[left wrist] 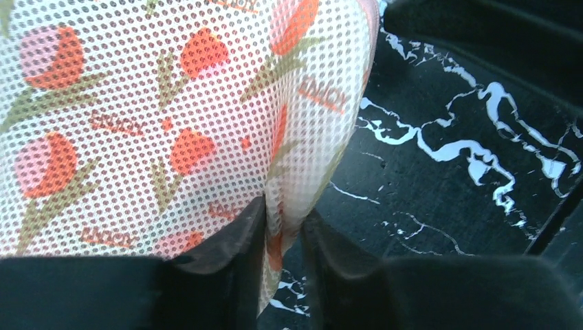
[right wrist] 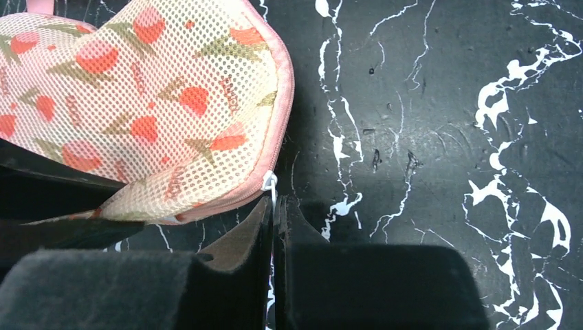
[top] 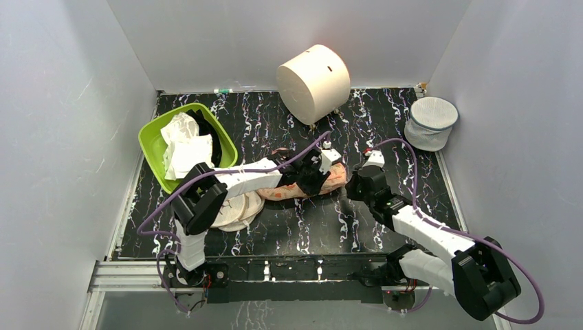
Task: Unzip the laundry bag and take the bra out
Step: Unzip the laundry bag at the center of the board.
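The laundry bag (top: 335, 180) lies about the middle of the black marbled worktop (top: 295, 230). From above, the left arm's wrist hides most of it, leaving only its peach right end and a strip of its near side in sight. The left gripper (left wrist: 283, 230) is nearly closed, its fingers pinching a raised fold of the printed mesh at the bag's edge. The right gripper (right wrist: 275, 220) is fully closed at the bag's right end, with the small pale zipper pull (right wrist: 269, 183) caught between its fingertips. The pink rim that shows there looks zipped. Nothing inside the bag can be made out through the mesh. Pale round discs (top: 237, 210) lie partly hidden under the left arm. A green bin (top: 152, 137) of white cloths (top: 182, 148) sits towards the back left corner.
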